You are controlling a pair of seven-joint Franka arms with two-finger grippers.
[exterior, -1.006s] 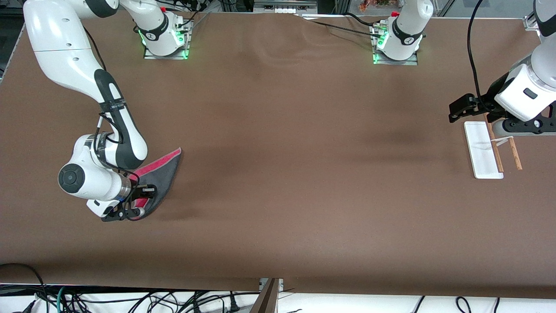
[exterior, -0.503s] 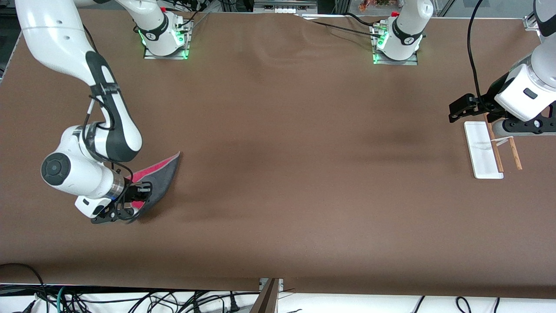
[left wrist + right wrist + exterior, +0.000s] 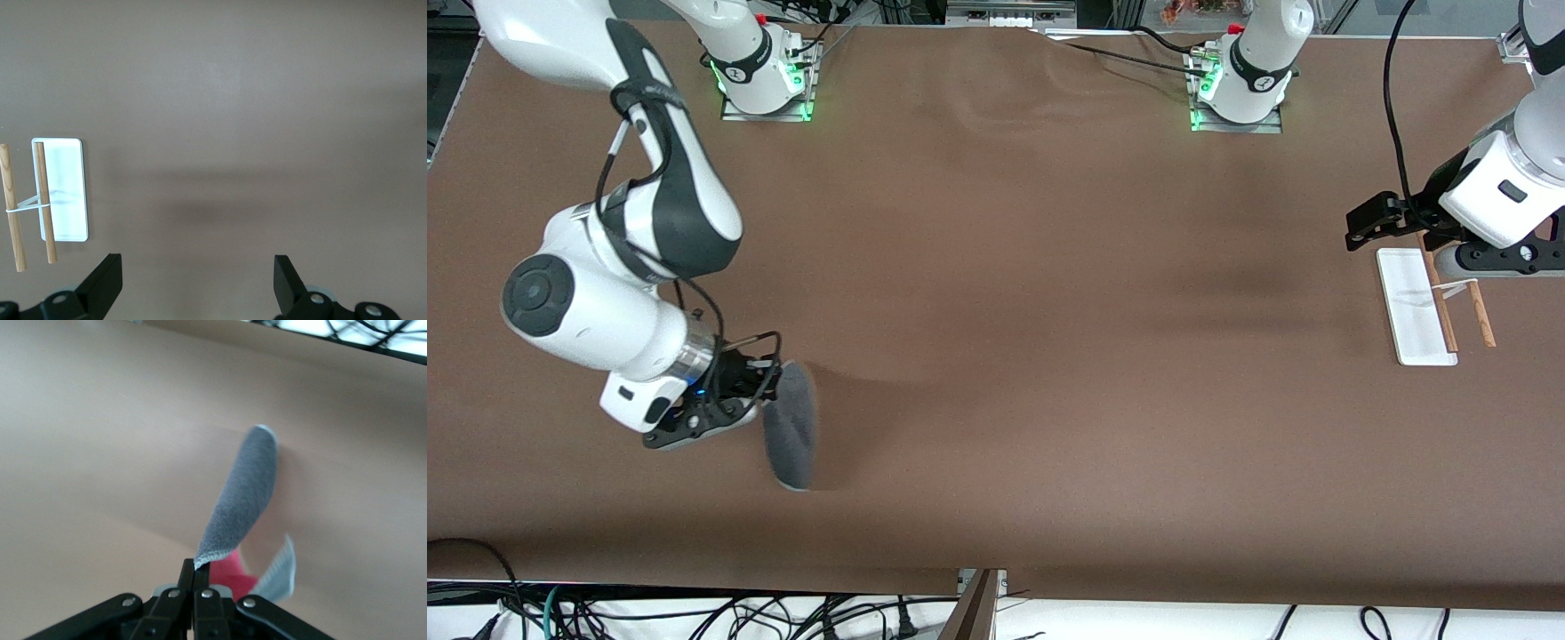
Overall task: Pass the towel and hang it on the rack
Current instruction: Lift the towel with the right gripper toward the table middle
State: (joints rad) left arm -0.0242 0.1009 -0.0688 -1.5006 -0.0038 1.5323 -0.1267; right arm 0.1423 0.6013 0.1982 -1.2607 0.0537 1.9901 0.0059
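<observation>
- The towel (image 3: 790, 427), flat on the desk (image 3: 1014, 373) a second ago, now hangs lifted, pinched in the right gripper (image 3: 758, 384) fingers.
- The pass can begin.
- The left gripper (image 3: 1369, 224) waits over the rack (image 3: 1416, 307), fingers spread.

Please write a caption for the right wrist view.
Right gripper shut on the towel, lifted above the table.

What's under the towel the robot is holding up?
Only bare brown table and the towel's shadow. It hangs from the shut right gripper. The spot directly beneath it is hidden from the front camera.
</observation>
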